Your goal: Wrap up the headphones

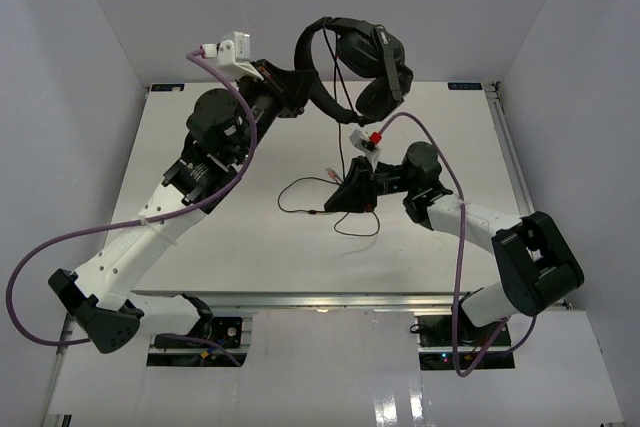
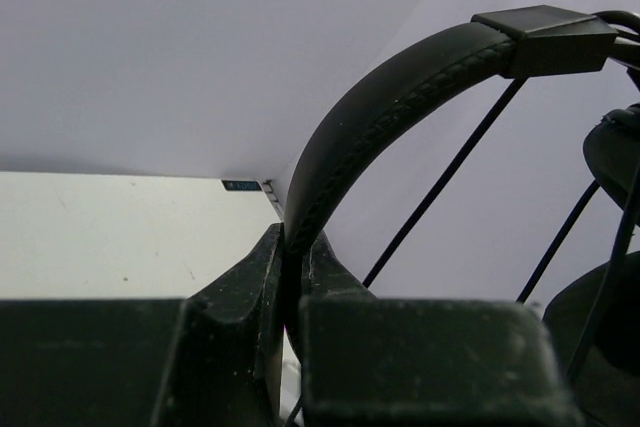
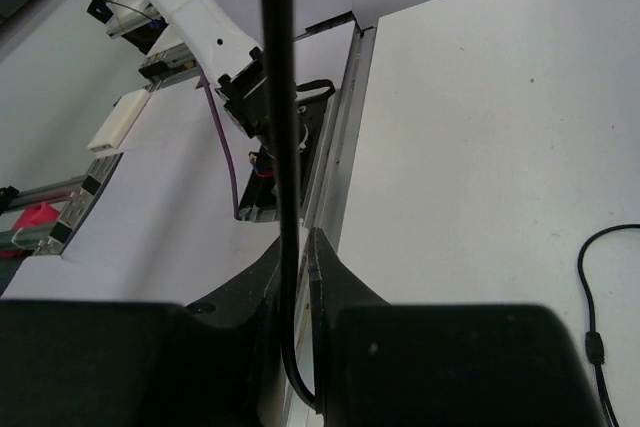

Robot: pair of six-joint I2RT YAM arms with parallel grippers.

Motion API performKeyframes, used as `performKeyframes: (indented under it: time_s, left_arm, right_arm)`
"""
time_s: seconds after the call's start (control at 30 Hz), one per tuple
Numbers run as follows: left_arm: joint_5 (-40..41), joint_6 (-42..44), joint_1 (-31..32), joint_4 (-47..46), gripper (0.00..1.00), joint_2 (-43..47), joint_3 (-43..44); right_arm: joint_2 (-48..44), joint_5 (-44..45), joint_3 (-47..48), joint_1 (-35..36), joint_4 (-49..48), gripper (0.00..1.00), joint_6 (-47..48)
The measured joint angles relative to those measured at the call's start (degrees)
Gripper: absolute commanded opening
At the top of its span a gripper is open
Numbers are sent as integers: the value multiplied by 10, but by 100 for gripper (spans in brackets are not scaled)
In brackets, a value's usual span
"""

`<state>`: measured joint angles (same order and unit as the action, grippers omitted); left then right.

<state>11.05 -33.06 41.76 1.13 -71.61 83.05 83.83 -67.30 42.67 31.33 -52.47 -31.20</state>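
No text, brand, number or sign legible in any view, small blue label [image 2: 240, 185] on far edge of table [image 2: 100, 237], characters too small to read, two more blue tags at the far corners in the top view, likewise unreadable.

Headphones [image 1: 372, 55] above the table [image 1: 250, 242], far edge.

Slack headphones cable [image 3: 582, 277] lies on white table [image 3: 480, 147].

taut headphones cable [image 3: 278, 97] mid-table, slack loops [image 3: 582, 282] beside it, left of table [image 1: 250, 247] likely passable, walls [image 1: 80, 47] close
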Motion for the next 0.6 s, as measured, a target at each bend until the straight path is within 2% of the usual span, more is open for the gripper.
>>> performKeyframes:
  time_s: [0.17,0.37,0.6]
  left_arm:
    - [90,23,0,11,0,-30,68]
    - [243,87,-3,15,0,-27,76]
    - [290,102,-17,56,0,-4,53]
  right_arm:
    - [-21,13,-13,27,13,8,16]
    - [-93,35,-50,33,94,8,92]
    - [-127,65,-50,25,185,8,172]
